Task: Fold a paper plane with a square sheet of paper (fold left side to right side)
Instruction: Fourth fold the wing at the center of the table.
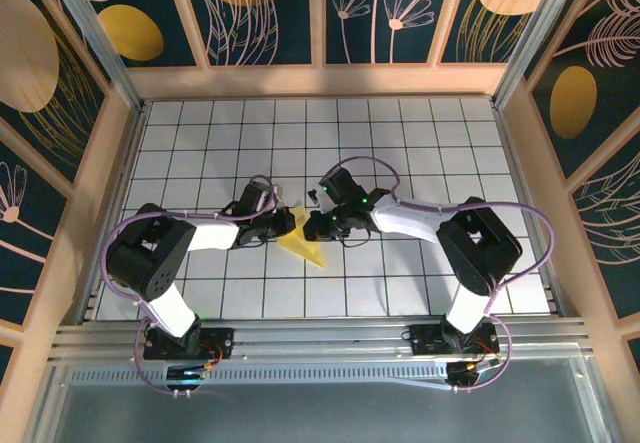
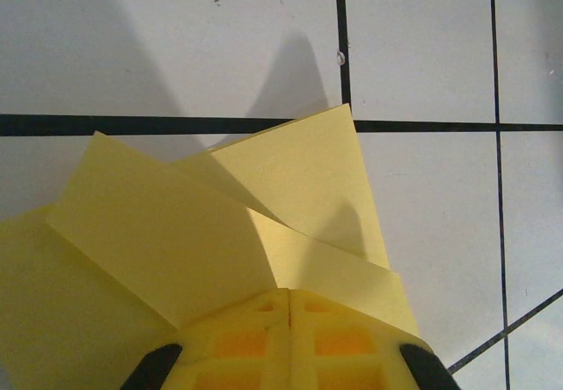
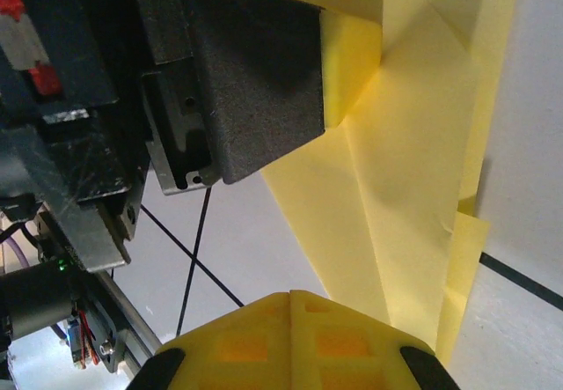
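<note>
1. Your left gripper [image 2: 288, 306] has its yellow pads pressed together, tips against the square sheet of paper [image 2: 264, 223].
2. Your right gripper [image 3: 290, 306] is closed too, at the paper's edge.
3. The paper lies folded to a point on the white grid table [image 1: 420, 143], between both grippers.

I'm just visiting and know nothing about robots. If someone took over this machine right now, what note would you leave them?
Left gripper: shut, seemingly pinching the square sheet of paper, whose creases run into its fingertips.
Right gripper: shut, with its tips just off the paper; I cannot confirm a grip.
Paper: in the middle of the table, between the two grippers, lifted enough to cast a shadow.
Done: several folds, leaving overlapping flaps.
Left: it is not yet a narrow pointed plane, so the remaining folds still need doing.
</note>
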Motion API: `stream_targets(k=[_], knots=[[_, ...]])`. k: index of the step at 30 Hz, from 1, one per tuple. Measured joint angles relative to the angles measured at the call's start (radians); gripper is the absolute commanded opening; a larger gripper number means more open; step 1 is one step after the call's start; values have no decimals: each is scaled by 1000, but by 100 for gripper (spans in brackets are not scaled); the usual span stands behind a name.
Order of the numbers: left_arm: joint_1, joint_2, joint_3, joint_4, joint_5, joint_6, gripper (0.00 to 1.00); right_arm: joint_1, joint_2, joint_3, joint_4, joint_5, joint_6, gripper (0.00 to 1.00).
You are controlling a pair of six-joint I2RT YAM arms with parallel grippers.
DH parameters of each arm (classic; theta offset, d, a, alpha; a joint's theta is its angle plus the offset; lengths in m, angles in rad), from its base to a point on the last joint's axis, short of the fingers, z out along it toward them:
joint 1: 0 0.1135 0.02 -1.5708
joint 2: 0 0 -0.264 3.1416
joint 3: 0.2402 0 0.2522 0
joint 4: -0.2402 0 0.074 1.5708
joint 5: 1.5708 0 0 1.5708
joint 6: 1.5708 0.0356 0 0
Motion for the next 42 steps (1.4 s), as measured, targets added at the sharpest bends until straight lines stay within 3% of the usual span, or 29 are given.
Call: stream_targets(k=[12, 42], knots=[[0, 2, 2, 0, 0, 0, 0, 1, 137, 15, 51, -3, 27, 0], [-3, 17, 29, -24, -8, 0, 0, 9, 77, -135, 154, 7, 31, 0]])
